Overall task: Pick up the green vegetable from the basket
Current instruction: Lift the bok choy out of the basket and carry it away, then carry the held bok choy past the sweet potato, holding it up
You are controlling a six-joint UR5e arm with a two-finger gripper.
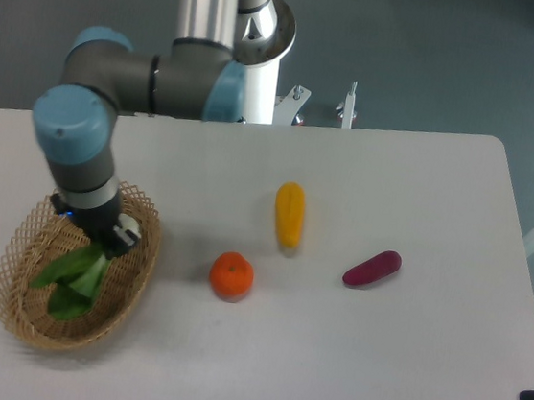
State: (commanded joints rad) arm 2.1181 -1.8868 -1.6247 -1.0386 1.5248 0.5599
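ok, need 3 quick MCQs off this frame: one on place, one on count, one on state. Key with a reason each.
1. Where is the orange fruit?
A. In the basket
B. On the table, between the basket and the purple vegetable
C. On top of the yellow vegetable

2. How many items lie loose on the table, outside the basket?
A. One
B. Three
C. Five

3. What state is the green vegetable in?
A. Hanging by its stalk end from the gripper, leaves drooping over the basket
B. Lying on the table beside the yellow vegetable
C. Untouched, with the arm far away

Key: 1 B, it sits on bare tabletop right of the basket, left of the purple vegetable. 2 B, the orange fruit, the yellow vegetable and the purple vegetable. 3 A, the leaves trail down from the fingers.
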